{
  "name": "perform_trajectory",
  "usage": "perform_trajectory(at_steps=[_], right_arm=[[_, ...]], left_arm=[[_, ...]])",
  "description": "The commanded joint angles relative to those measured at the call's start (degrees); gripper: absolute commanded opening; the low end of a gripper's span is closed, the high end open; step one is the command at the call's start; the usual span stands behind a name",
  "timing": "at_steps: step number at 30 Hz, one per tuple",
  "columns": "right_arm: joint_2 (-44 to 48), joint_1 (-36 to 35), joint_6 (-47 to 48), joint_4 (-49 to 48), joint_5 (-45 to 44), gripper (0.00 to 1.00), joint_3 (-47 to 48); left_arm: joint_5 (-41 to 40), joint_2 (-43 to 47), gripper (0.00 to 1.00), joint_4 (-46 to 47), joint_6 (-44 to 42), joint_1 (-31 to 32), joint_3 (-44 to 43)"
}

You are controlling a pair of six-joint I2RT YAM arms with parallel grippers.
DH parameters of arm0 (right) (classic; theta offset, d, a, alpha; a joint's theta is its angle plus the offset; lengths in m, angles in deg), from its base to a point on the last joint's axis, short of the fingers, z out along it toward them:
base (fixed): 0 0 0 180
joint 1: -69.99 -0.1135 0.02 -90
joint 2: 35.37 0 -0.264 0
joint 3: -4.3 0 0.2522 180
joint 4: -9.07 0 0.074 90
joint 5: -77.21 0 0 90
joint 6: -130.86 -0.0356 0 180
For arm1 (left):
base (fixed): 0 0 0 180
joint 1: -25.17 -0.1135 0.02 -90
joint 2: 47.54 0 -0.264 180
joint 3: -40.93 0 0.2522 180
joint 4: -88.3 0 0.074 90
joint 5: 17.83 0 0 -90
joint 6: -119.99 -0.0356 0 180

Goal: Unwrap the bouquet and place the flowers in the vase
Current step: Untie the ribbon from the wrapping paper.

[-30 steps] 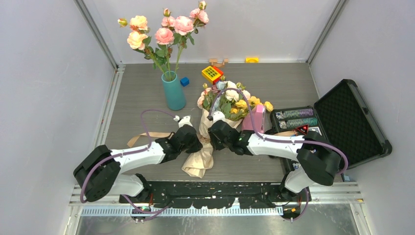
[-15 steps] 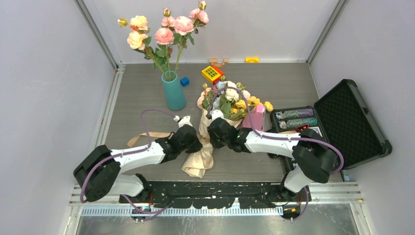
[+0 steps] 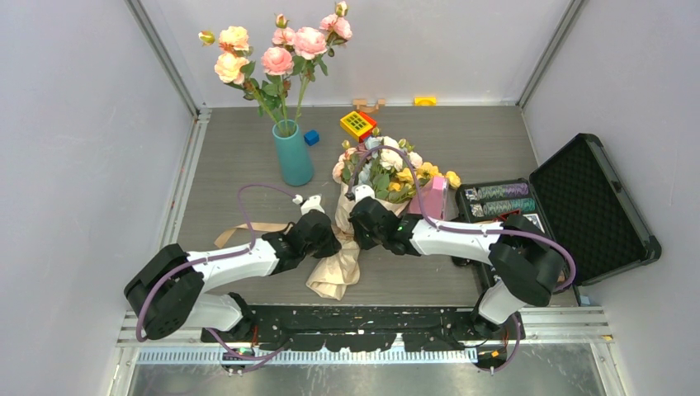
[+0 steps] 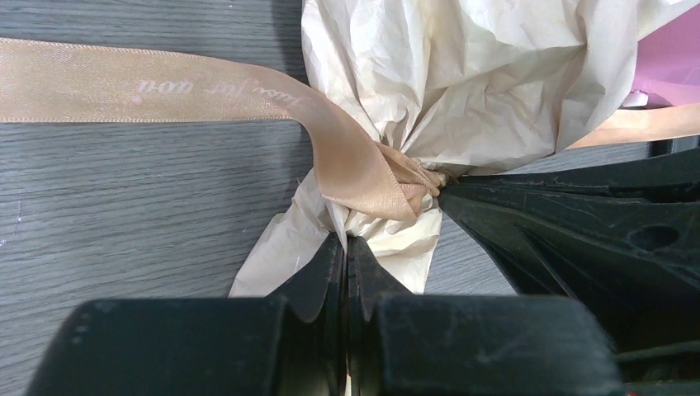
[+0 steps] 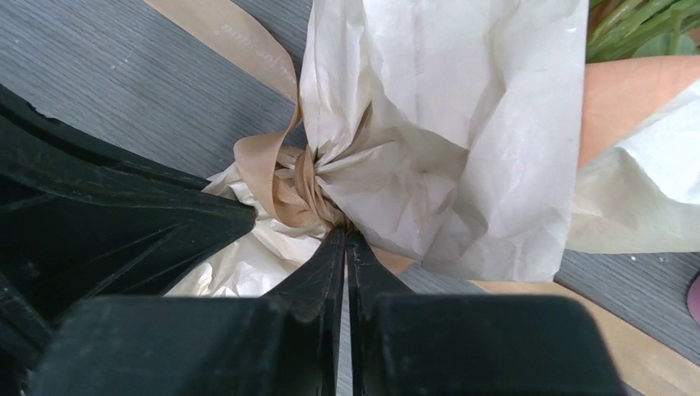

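left jaws pressed together at bouquet point(image 3: 381, 172) paper point(image 4: 462, 74) | right jaws closed at ribbon knot point(image 5: 287, 186), catch cannot be told | risk: paper is torn, bouquet dragged, if knot is missed

Pink box point(image 3: 435, 198) seemingly crowds bouquet point(image 3: 384, 173).

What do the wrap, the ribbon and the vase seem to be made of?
Wrap: thin matte paper, it seems; it keeps sharp crinkles. Ribbon: woven fabric, probably satin; soft sheen, printed script. Vase: smooth teal, glazed ceramic or plastic; the look leaves it open.
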Motion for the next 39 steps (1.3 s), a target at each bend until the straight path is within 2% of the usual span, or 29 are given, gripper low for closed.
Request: perform_trajectory(at_steps=[1, 2, 4, 17, 23, 27, 30, 35, 39], right_arm=[[-0.6, -0.2, 0.3, -2.9, 0.3, 0.05, 2.3], [-0.5, -0.1, 0.3, -2.9, 0.0, 0.01, 2.2], [-0.1, -0.1, 0.3, -2.6, -1.0, 0.00, 1.8], [4.8, -0.1, -4.9, -1.7, -10.2, 0.00, -5.4], [5.9, -0.2, -6.1, -2.0, -9.8, 0.00, -7.3], [8.2, -0.2, -3.3, -2.9, -4.7, 0.00, -7.8], [9.8, -0.2, -2.1, -2.5, -1.0, 0.07, -6.7], [8.8, -0.3, 0.1, -1.1, 0.4, 0.22, -3.7], [5.9, -0.4, 1.9, -0.3, 0.8, 0.23, -0.8]], left_arm=[[-0.6, -0.7, 0.00, -1.8, -1.4, -0.3, 0.3], [-0.7, -0.6, 0.00, -2.0, -1.3, -0.3, 0.3], [-1.1, -0.5, 0.00, -2.3, -1.1, -0.3, 0.4], [-3.1, -0.2, 0.00, -4.6, 0.5, -0.5, 0.6], [-2.9, -0.1, 0.00, -4.7, 0.6, -0.7, 0.6], [-2.1, 0.2, 0.00, -3.7, 0.0, -0.7, 1.0], [-1.8, 0.6, 0.00, -3.2, -0.3, -0.7, 1.3], [-1.6, 0.4, 0.00, -3.0, -0.3, -0.7, 1.2], [-1.2, 0.1, 0.00, -2.8, -0.3, -0.7, 1.0]])
